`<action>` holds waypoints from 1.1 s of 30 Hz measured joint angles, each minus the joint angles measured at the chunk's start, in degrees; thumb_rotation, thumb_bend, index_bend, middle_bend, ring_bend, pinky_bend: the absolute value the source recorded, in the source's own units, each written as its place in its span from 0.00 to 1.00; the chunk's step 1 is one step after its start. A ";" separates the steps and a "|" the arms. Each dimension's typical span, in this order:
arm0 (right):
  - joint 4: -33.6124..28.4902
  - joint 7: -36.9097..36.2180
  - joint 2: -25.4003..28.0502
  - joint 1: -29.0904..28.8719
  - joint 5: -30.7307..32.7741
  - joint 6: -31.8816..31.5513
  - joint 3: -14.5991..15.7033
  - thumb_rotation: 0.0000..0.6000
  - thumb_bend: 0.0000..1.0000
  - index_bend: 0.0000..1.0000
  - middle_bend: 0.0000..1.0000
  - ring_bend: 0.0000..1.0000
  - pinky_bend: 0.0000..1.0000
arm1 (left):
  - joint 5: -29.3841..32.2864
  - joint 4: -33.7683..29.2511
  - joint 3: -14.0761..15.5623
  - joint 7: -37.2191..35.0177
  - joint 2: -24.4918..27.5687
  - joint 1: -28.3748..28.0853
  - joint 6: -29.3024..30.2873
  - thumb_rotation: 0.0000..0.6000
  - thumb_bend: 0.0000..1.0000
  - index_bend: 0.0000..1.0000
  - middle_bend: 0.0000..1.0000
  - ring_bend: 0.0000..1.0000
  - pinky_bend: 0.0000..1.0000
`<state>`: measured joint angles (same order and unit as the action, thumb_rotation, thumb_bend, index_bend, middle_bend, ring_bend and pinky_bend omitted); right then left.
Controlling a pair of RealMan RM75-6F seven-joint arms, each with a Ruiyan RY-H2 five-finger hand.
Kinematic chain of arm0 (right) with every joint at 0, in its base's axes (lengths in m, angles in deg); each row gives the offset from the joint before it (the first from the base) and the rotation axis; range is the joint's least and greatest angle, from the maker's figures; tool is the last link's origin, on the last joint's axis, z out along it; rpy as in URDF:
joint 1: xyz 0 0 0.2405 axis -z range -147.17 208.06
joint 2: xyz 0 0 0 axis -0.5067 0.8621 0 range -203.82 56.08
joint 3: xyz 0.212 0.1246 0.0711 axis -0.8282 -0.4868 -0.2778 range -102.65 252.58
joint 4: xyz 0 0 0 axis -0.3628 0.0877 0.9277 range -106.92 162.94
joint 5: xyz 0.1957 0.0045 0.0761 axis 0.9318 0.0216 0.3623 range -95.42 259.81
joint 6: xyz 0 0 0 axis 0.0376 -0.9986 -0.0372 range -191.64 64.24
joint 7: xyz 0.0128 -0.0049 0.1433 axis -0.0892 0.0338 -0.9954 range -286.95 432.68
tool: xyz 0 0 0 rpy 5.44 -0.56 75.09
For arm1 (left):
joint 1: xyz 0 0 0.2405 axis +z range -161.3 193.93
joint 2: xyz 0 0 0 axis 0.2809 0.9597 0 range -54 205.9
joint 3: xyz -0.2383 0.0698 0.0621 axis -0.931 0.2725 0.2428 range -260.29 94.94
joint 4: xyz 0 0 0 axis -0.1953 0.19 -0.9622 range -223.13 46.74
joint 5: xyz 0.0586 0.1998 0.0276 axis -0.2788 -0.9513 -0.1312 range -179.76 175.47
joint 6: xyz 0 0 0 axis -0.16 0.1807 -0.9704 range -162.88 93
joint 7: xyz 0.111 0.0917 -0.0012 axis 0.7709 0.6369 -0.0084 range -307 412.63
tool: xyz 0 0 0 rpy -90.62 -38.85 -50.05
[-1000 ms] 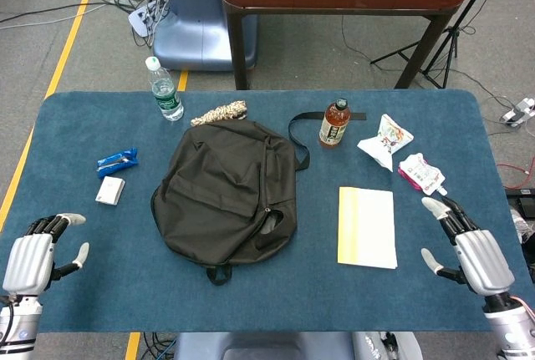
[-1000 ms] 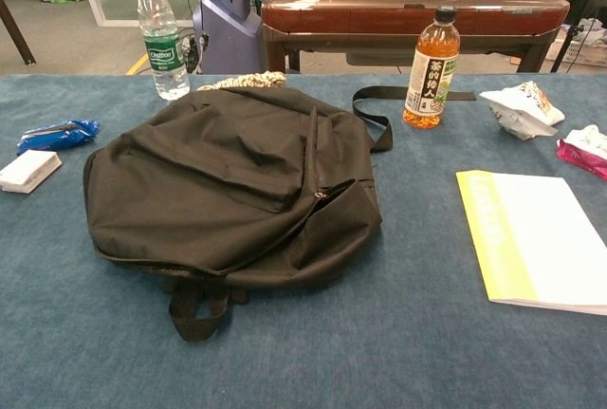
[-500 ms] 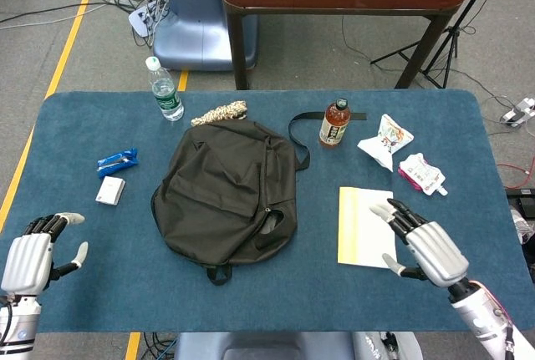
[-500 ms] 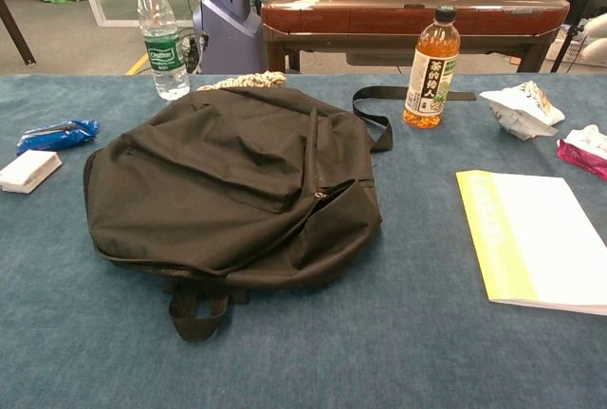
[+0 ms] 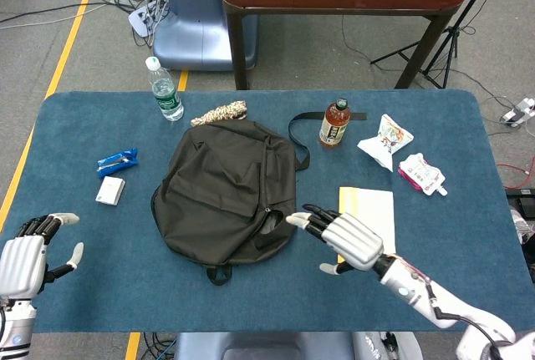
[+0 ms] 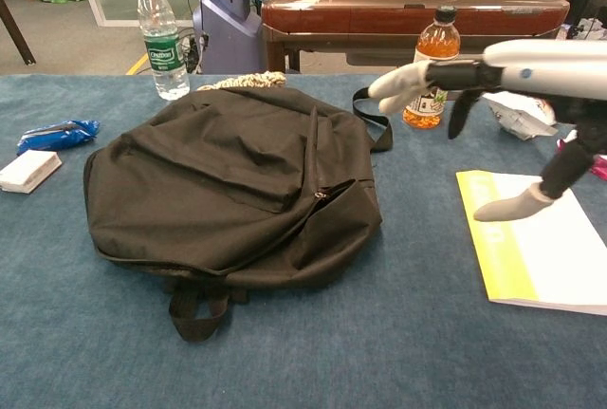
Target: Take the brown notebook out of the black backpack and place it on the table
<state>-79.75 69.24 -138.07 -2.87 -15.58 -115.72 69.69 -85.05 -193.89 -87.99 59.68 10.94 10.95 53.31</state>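
The black backpack point(image 5: 226, 193) point(image 6: 232, 186) lies flat in the middle of the blue table, its zipper mostly closed. No brown notebook shows; the bag hides whatever is inside. My right hand point(image 5: 347, 239) point(image 6: 531, 105) hovers open with fingers spread, just right of the backpack's lower right corner, fingertips pointing at the bag and apart from it. My left hand point(image 5: 25, 256) hovers open at the front left edge of the table, far from the bag, and shows only in the head view.
A yellow-spined white booklet point(image 5: 372, 222) point(image 6: 545, 238) lies right of the bag, partly under my right hand. A tea bottle point(image 5: 334, 123), two snack packets point(image 5: 386, 139), a water bottle point(image 5: 165, 89), a blue packet point(image 5: 117, 159) and a white box point(image 5: 109, 190) ring the bag.
My right hand has swept left from the table's right edge, across the booklet, to just beside the backpack. The left hand has barely moved.
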 measured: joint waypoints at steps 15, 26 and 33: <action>7.39 6.51 -13.60 -11.79 8.35 9.78 -4.45 1.00 0.22 0.26 0.17 0.04 0.32 | -0.35 -1.32 -0.17 0.07 0.67 0.75 1.23 1.00 0.33 0.35 0.32 0.25 0.20; 16.45 13.30 -23.86 -17.57 11.75 12.71 -4.63 1.00 0.22 0.23 0.16 0.04 0.32 | -0.71 -2.38 -0.22 0.74 1.21 0.91 1.48 1.00 0.33 0.35 0.32 0.25 0.20; 21.89 14.83 -28.83 -20.06 13.18 13.06 -4.44 1.00 0.22 0.23 0.16 0.04 0.32 | -0.54 -2.77 -0.14 0.59 1.77 1.33 1.76 1.00 0.33 0.35 0.32 0.25 0.20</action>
<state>-57.86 84.08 -166.90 -22.92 -2.40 -102.65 65.25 -85.59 -196.67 -88.13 60.27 12.70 12.28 55.07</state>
